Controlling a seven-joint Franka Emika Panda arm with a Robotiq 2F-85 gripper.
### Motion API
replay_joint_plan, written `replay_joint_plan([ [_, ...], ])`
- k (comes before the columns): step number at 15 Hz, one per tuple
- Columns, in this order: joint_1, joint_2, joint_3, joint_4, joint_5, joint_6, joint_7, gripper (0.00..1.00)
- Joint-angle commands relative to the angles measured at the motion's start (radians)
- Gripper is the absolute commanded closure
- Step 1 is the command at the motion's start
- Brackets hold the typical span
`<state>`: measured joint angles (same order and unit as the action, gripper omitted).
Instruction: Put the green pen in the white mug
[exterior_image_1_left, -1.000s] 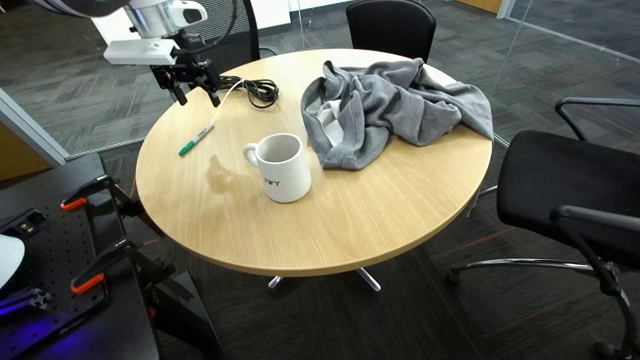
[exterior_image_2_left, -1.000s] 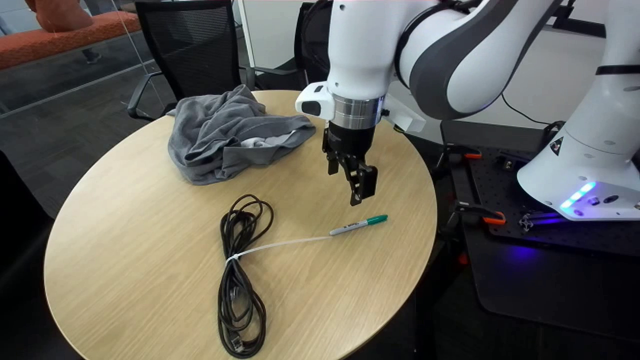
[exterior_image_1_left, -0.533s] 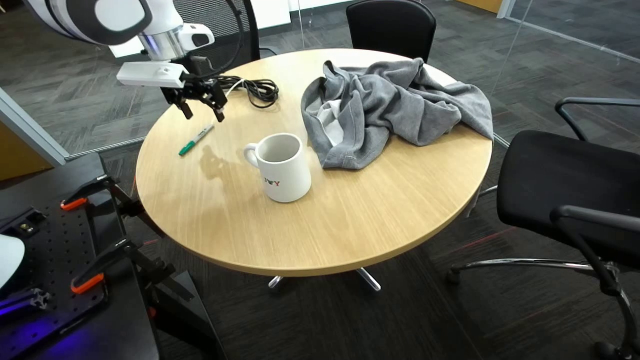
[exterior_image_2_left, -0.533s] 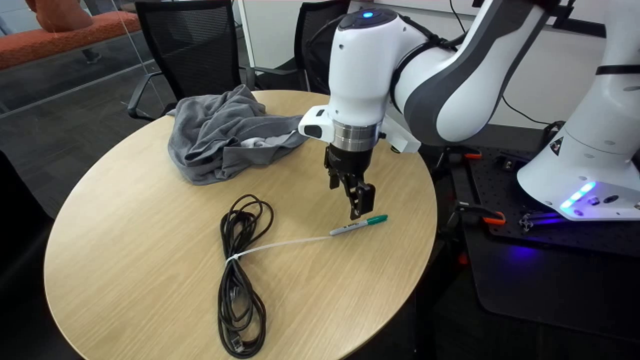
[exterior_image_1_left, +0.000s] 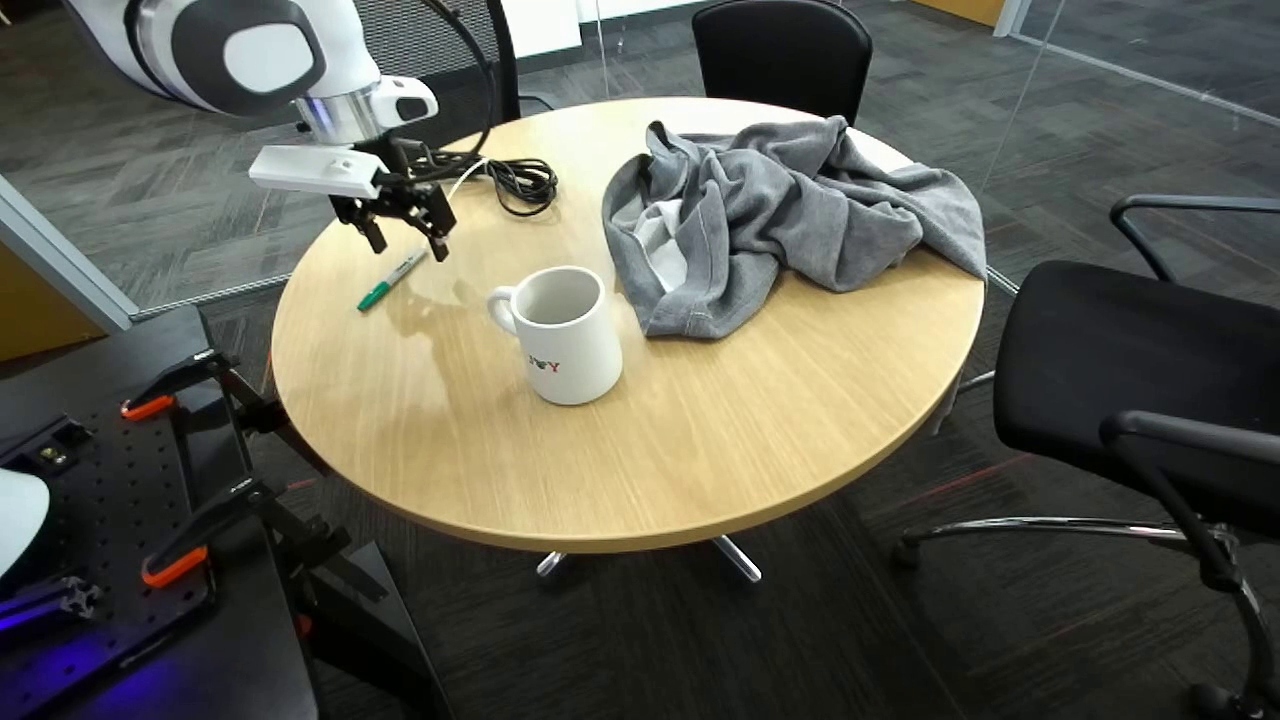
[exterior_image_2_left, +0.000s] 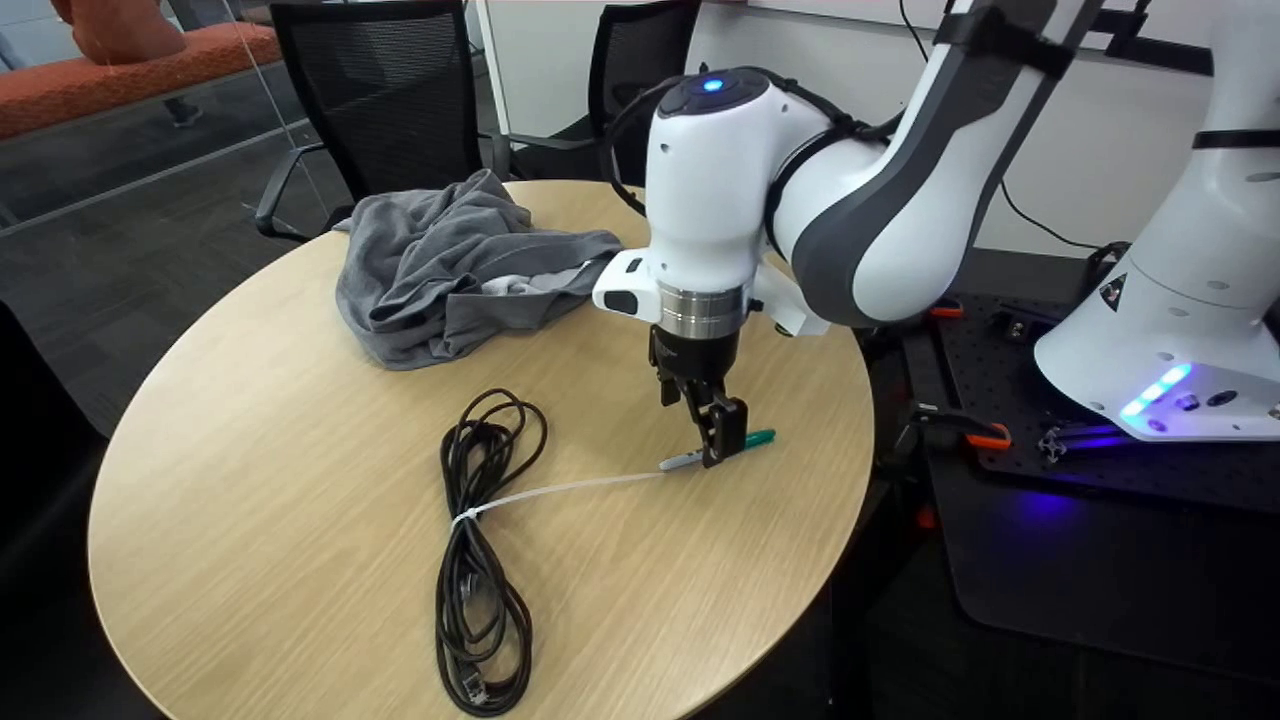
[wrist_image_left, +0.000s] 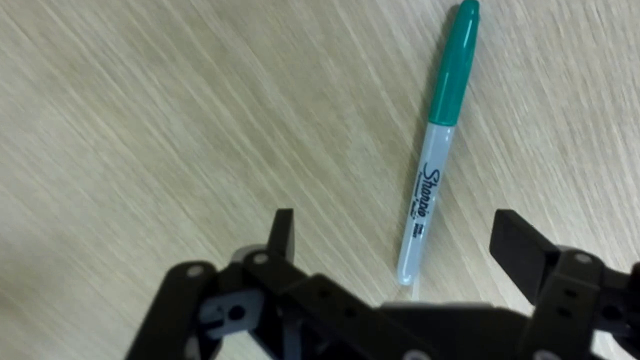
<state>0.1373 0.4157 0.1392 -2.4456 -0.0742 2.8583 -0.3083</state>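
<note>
Hovering with the gripper (exterior_image_1_left: 408, 249) low over the left part of the table (exterior_image_1_left: 720, 460) in an exterior view, fingers (wrist_image_left: 525, 255) wide apart. Taking in the pen (wrist_image_left: 440, 132) between those fingers in the wrist view, touching neither, with green cap beyond the tips and pale barrel, marked Sharpie, closer to the finger on the right. Cannot tell of any contact between fingertips and table. In an exterior view, hiding the middle of the pen behind a finger.

Can see the pen flat on the table, left of the mug (exterior_image_1_left: 570, 340) and a little farther off, apart from it, with cap end near and barrel end far. Making out the mug upright, with handle to the left and small dark and red lettering on the near side.

Farther off than the pen, seeing a coiled black cable (exterior_image_1_left: 518, 176), bound by a white tie (exterior_image_2_left: 565, 487) with a long end stretching to the pen's barrel end; touching or not, cannot tell. On the far right of the table, seeing a crumpled grey cloth (exterior_image_1_left: 780, 215), beyond the mug. Past the table's edge, right and far, picking out black chairs (exterior_image_1_left: 1140, 360). At right in an exterior view, finding the base (exterior_image_2_left: 1150, 330), with a strip of blue light, on a bench (exterior_image_2_left: 1100, 590).
</note>
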Motion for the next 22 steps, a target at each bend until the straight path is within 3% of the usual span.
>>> replay_joint_plan([
  [1,-0.025,0.039,0.030,0.025,-0.006,0.014,0.025,0.00],
  [2,-0.025,0.045,0.032,0.027,-0.007,0.014,0.027,0.00],
  [3,-0.024,0.050,0.033,0.029,-0.008,0.014,0.028,0.06],
  [4,-0.022,0.055,0.032,0.030,-0.010,0.016,0.029,0.26],
  [12,-0.020,0.051,0.031,0.034,-0.014,0.019,0.036,0.88],
  [14,-0.021,0.046,0.032,0.036,-0.012,0.011,0.037,0.99],
  [22,-0.116,-0.018,0.101,0.050,0.061,-0.079,0.007,0.97],
])
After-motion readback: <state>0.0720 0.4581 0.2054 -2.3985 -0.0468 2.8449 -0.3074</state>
